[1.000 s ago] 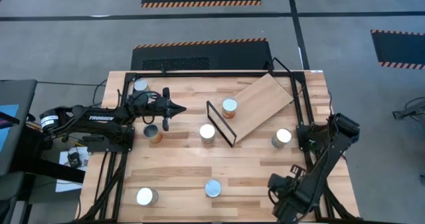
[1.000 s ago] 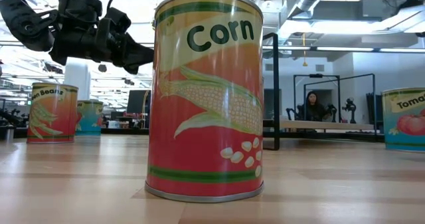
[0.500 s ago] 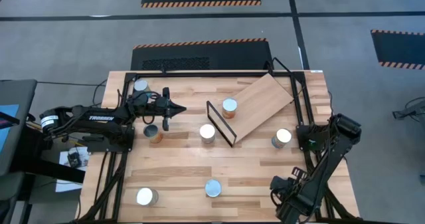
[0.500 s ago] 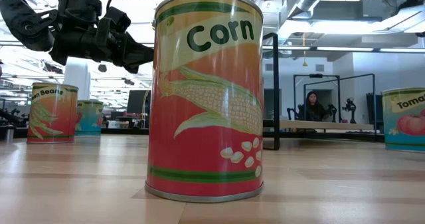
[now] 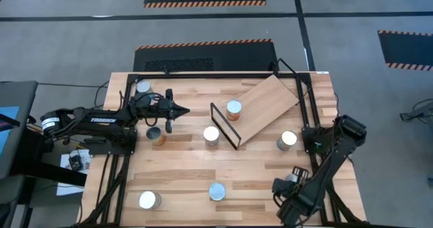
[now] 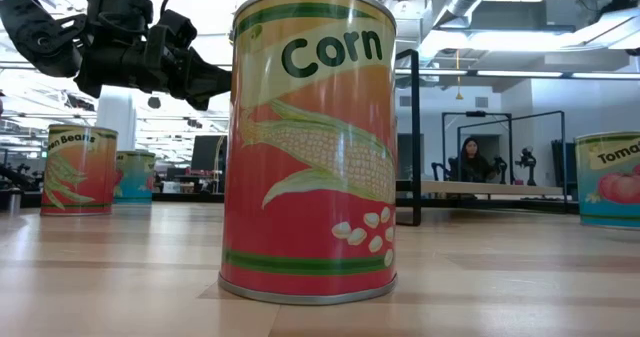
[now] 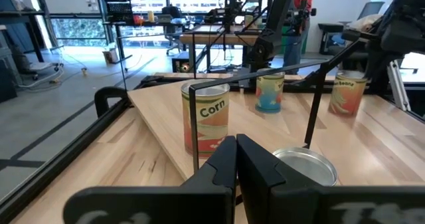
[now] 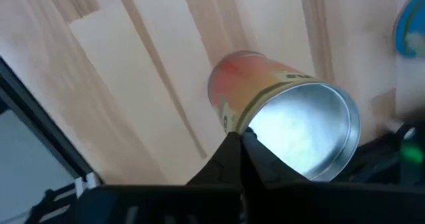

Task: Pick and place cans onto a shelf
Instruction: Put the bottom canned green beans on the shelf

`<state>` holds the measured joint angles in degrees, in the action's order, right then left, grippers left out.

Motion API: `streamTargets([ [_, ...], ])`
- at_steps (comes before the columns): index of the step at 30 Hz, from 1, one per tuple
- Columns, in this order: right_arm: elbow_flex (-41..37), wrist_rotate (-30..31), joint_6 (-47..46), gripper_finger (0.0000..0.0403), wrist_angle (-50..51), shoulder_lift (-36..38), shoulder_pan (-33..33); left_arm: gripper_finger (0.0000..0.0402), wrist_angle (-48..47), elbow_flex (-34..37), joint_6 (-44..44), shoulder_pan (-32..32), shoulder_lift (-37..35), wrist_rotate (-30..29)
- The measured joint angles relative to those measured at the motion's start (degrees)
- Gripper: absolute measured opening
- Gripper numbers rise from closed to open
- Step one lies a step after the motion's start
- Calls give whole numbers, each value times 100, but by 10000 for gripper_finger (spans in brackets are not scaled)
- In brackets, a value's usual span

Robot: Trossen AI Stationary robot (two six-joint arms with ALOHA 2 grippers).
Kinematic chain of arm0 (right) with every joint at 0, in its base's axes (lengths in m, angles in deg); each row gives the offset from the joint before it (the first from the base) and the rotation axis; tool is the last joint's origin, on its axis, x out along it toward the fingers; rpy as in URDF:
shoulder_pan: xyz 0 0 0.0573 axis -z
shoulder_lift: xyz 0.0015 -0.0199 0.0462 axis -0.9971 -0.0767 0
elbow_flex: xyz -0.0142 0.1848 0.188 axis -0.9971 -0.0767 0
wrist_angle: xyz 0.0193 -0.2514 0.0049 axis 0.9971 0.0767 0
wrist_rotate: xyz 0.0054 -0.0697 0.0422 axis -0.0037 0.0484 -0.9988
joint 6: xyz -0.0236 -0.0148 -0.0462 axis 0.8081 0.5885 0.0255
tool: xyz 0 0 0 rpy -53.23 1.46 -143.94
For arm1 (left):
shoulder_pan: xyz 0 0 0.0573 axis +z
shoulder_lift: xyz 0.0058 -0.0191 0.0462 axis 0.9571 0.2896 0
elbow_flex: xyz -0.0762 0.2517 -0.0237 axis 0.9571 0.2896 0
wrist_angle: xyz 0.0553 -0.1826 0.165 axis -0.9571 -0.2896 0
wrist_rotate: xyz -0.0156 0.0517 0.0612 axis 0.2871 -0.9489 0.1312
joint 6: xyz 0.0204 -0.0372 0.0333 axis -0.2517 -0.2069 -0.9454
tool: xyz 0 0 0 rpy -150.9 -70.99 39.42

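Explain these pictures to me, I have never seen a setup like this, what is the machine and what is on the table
Two dark jointed robot arms work at a slatted wooden table. One picture looks straight down, one sits at tabletop level, and two come from cameras on the wrists. The left gripper hovers over the table with fingers shut, holding nothing. The right gripper waits near the table's right edge, shut on the rim of a can. Small round tins stand scattered about; the big orange corn can just sits close to the low camera. One silver-topped corn tin already stands on the light-wood shelf board, behind its black wire frame.
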<state>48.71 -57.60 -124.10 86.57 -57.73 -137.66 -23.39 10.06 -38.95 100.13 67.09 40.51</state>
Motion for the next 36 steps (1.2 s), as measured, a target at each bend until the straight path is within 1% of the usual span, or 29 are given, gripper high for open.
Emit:
streamTargets([
  [3,92,74,324,8,86,0,162,1,2,0,0,-1,0,0],
  [8,568,196,905,5,488,0,513,1,2,0,-8,0,0,0],
  [14,1549,1017,1727,5,1328,0,1137,1,2,0,-46,1,0,0],
  [16,1793,1254,2284,4,1321,35,1484,1,2,0,-56,0,0,0],
  [19,1942,1470,3256,4,1330,191,2105,1,2,0,-96,0,0,0],
  [23,1909,1496,4431,3,1325,394,3104,1,2,0,-108,1,0,-1],
  [27,1859,1683,5420,4,1345,593,3980,1,31,0,-145,1,0,-2],
  [36,1850,1680,7391,4,1306,519,5600,1,3,0,-127,-1,0,-6],
])
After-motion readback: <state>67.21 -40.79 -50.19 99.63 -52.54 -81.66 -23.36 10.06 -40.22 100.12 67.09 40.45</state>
